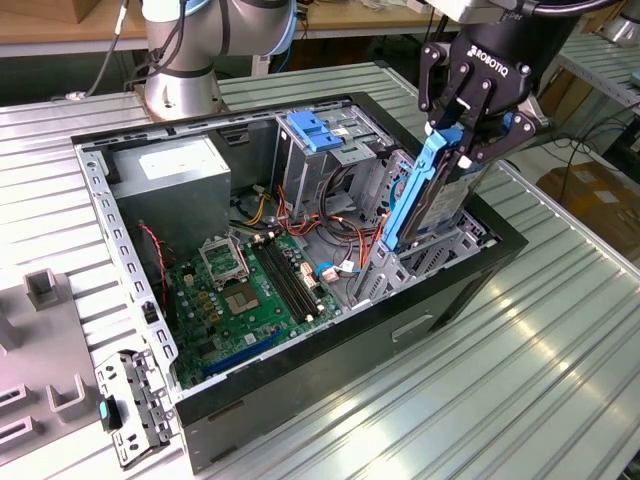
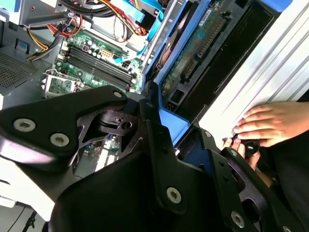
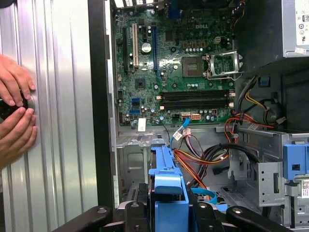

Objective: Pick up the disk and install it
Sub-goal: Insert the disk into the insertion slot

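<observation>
At the exterior view's upper right, the black gripper (image 1: 468, 133) pinches the flat black-and-silver disk (image 1: 426, 190) by its blue plastic rails. The disk is tilted, its lower end inside the open black computer case (image 1: 330, 350).

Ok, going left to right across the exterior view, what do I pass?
From the exterior view's left: grey block → power supply → blue-latched cage → disk, clamped in the gripper.
</observation>
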